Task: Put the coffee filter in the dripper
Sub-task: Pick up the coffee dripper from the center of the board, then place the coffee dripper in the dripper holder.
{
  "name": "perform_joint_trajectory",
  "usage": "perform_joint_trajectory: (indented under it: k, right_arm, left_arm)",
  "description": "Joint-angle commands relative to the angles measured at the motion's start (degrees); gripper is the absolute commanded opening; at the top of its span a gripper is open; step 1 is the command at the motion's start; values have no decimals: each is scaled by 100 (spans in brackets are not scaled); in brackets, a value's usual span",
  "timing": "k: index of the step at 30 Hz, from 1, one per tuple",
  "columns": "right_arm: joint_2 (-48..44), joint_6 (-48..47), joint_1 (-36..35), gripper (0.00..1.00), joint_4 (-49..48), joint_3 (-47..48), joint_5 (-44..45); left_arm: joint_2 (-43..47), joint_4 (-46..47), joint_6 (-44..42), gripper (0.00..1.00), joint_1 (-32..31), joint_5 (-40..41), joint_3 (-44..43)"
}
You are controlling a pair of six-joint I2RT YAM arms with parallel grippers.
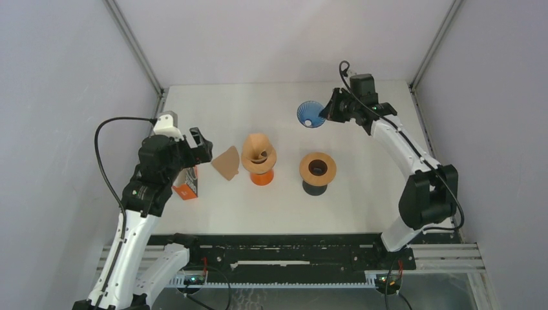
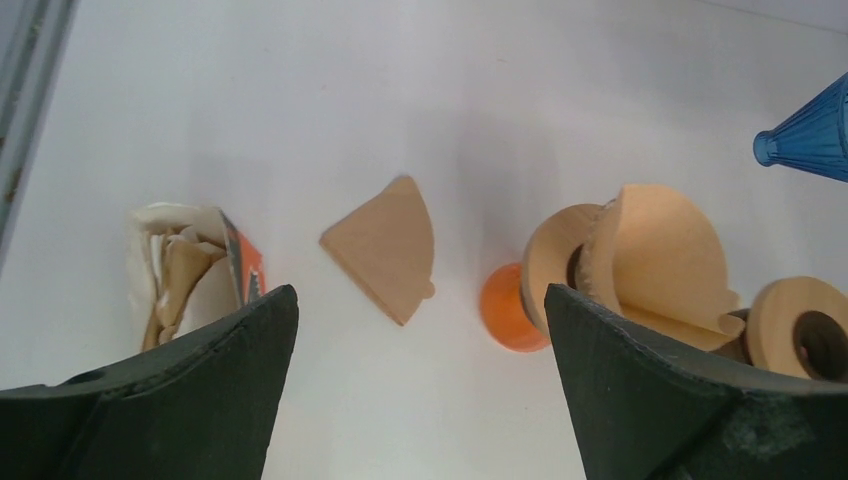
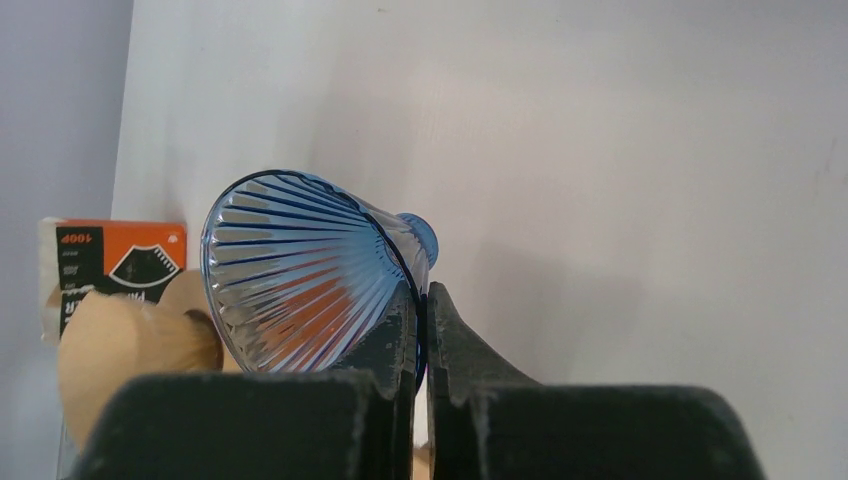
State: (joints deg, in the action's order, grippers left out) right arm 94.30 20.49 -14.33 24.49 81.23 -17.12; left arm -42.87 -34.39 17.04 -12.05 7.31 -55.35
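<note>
A blue ribbed glass dripper point(image 1: 311, 114) is held tilted in the air over the back of the table. My right gripper point(image 1: 328, 111) is shut on its rim; in the right wrist view the thin rim sits pinched between the two fingers of the gripper point(image 3: 422, 295), with the dripper's point(image 3: 300, 270) cone opening toward the left. A flat brown coffee filter point(image 1: 227, 163) lies on the table left of centre. My left gripper point(image 1: 201, 147) hovers just left of it, open and holding nothing; its wrist view shows the filter point(image 2: 385, 245) ahead between the spread fingers of the gripper point(image 2: 420, 300).
An orange stand point(image 1: 262, 177) with a wooden ring holds a curled brown filter point(image 1: 257, 152). To its right is a black stand with a wooden ring point(image 1: 317, 171). An orange filter box point(image 1: 186, 186) lies under the left arm. Grey walls enclose the table.
</note>
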Motion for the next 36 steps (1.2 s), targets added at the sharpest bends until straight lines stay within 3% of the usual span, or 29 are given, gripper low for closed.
perform_joint_trajectory:
  k: [1, 5, 17, 36]
  right_arm:
    - [-721, -247, -32, 0, 510, -33, 51]
    - [-1223, -344, -93, 0, 950, -81, 59]
    - [-2228, -676, -360, 0, 2187, -217, 46]
    - [-2605, -722, -819, 0, 2217, -1039, 20]
  left_arm:
    - [-24, 124, 334, 97, -4, -673, -517]
    - [-110, 92, 577, 95, -206, -971, -722]
    - [-768, 131, 1018, 92, -1614, -704, -1331]
    - [-2527, 344, 1216, 86, -3303, -488, -2440]
